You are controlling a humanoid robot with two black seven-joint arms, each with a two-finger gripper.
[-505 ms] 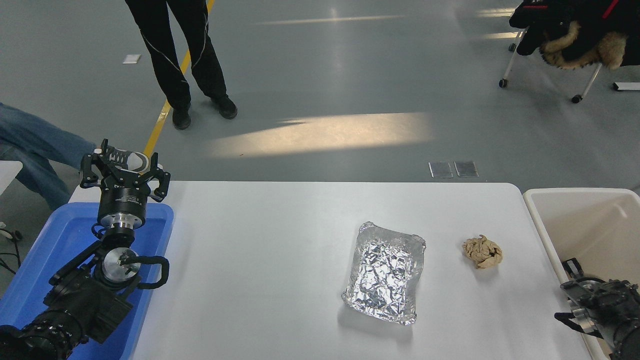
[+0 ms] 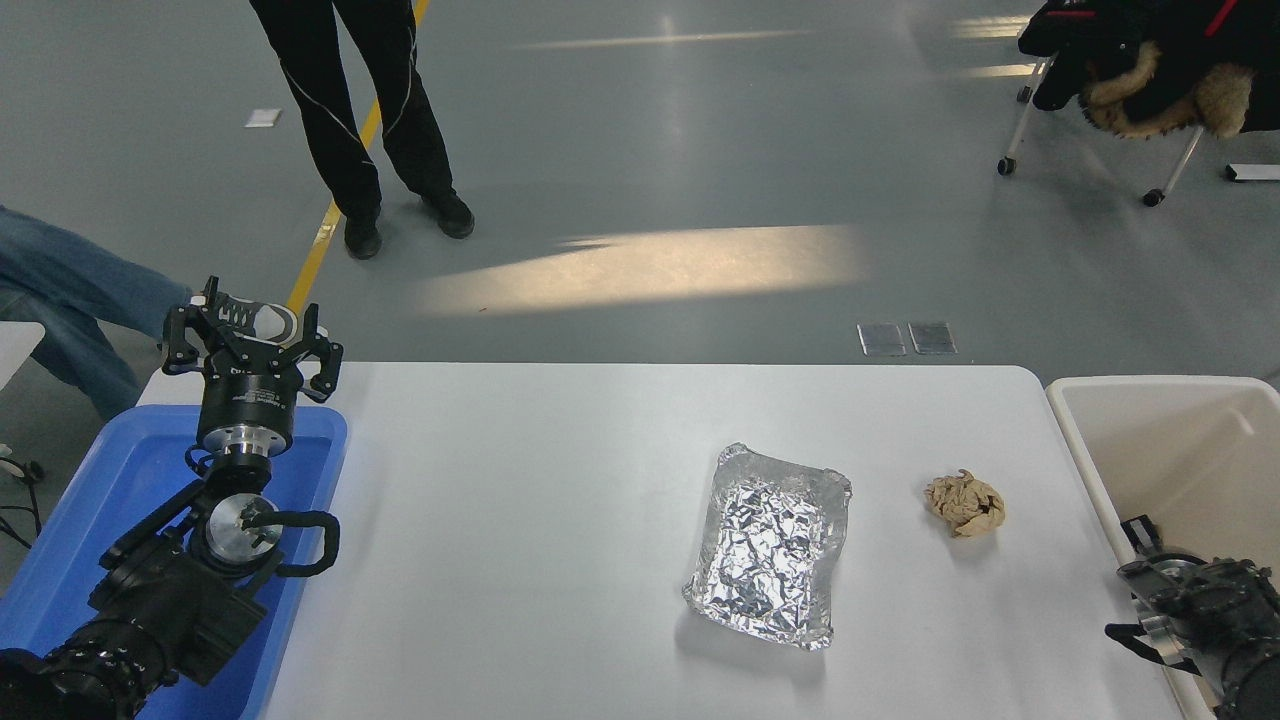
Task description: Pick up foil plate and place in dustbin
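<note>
The foil plate (image 2: 770, 545), a crinkled silver tray with a low rim, lies flat on the white table (image 2: 520, 480), right of centre. The cream-white dustbin (image 2: 1085, 470) stands just off the table's right edge. My right gripper (image 2: 1185, 605) sits at the lower right corner over the dustbin's near rim, well right of the plate and apart from it; how it is set is not clear. My left gripper (image 2: 252, 335) is parked at the far left above a blue tray, open and holding nothing.
A crumpled tan paper ball (image 2: 965, 504) lies between the plate and the dustbin. The blue tray (image 2: 110, 500) sits under the left arm. A person's legs (image 2: 360, 120) stand beyond the table, another person's leg (image 2: 70, 290) at the left edge.
</note>
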